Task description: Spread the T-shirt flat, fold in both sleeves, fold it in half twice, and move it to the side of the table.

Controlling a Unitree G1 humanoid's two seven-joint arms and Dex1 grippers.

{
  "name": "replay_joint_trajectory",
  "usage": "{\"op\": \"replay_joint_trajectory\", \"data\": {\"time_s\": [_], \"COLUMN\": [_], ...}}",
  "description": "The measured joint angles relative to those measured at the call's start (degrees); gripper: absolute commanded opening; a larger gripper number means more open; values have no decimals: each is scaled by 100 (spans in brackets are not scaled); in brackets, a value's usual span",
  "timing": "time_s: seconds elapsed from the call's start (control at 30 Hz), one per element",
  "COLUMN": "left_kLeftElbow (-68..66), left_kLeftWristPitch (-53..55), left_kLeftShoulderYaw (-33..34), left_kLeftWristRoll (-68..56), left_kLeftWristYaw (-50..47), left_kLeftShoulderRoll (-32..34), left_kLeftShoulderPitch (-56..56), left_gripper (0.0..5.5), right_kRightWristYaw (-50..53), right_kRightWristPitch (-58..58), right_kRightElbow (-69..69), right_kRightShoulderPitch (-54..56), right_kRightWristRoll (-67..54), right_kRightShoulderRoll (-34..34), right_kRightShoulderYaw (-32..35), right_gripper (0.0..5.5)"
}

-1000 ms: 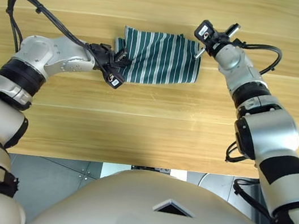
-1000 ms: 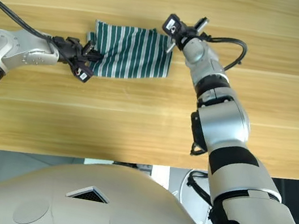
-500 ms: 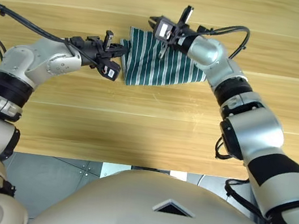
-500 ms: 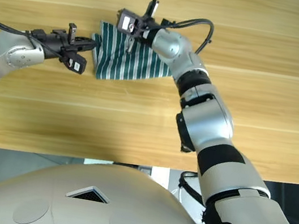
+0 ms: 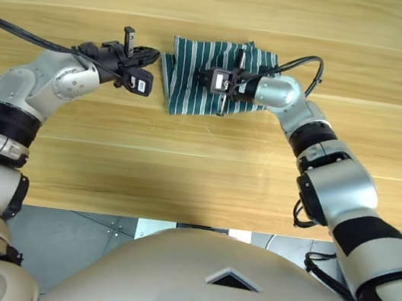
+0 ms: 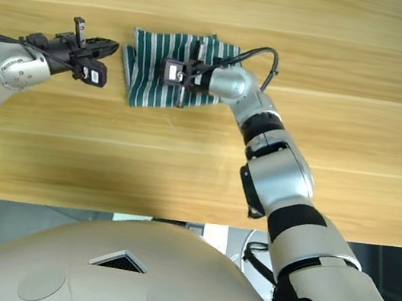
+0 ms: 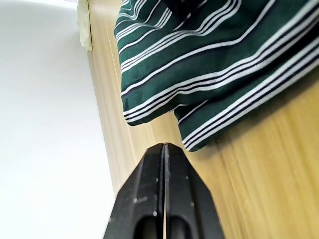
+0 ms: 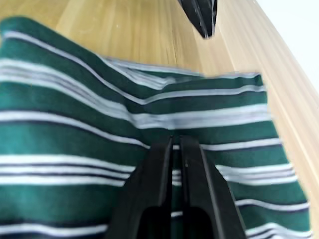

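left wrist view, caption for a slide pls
Shut left gripper just short of the folded striped T-shirt on the wooden table.

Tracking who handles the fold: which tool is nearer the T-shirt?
Right. The right tool is above the T-shirt, near its middle; the left tool sits just off its left edge, apart from it.

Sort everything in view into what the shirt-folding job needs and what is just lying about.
Job: striped T-shirt; left hand, shut, beside it; right hand over it; table.
Not part of it: grey floor beyond the table's near edge.
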State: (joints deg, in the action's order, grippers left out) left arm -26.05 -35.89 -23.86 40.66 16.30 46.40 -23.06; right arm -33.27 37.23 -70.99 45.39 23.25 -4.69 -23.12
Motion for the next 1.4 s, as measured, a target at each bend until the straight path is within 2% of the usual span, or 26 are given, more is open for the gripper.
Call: {"op": "replay_joint_trajectory", "data": {"time_s": [0.27,0.4,0.43,0.5,0.57,0.6,0.77,0.87,1.13,1.27,1.4], "left_kLeftElbow": [-4,-42,-110,-372,-617,-851,-1842,-2393,-3555,-3963,-4509], "left_kLeftWristPitch": [-25,-28,-50,-290,-507,-705,-865,-835,-281,295,841], "left_kLeftShoulderYaw": [0,37,67,247,392,543,1332,1727,2951,3804,4338], "left_kLeftWristRoll": [14,-53,-199,-804,-1475,-2178,-3914,-4482,-5549,-6301,-6559], "left_kLeftWristYaw": [-8,-90,-103,-94,78,302,962,1310,1844,2186,2011], "left_kLeftShoulderRoll": [-174,-260,-322,-505,-674,-884,-1466,-1717,-2193,-2351,-2620], "left_kLeftShoulderPitch": [0,0,0,23,104,186,296,279,-202,-595,-996], "left_gripper": [0,0,0,0,0,0,0,0,0,0,0], "right_kRightWristYaw": [2002,2697,2923,3512,3793,3948,4103,4107,4218,4904,6382], "right_kRightWristPitch": [-1678,-2571,-2829,-3351,-3497,-3560,-3569,-3568,-3007,-2050,-992], "right_kRightElbow": [-340,-369,-391,-506,-541,-557,-560,-559,-609,-415,232], "right_kRightShoulderPitch": [286,311,294,136,-105,-341,-843,-979,-957,-482,-308], "right_kRightWristRoll": [304,-14,-214,-710,-1006,-1221,-1710,-1762,-1665,-1184,-115], "right_kRightShoulderRoll": [450,249,57,-826,-1496,-1950,-2593,-2784,-2720,-2654,-2195], "right_kRightShoulderYaw": [-176,395,695,1484,1971,2369,3277,3504,3564,3137,2152], "right_gripper": [29,29,29,29,29,29,29,29,29,29,29]}}
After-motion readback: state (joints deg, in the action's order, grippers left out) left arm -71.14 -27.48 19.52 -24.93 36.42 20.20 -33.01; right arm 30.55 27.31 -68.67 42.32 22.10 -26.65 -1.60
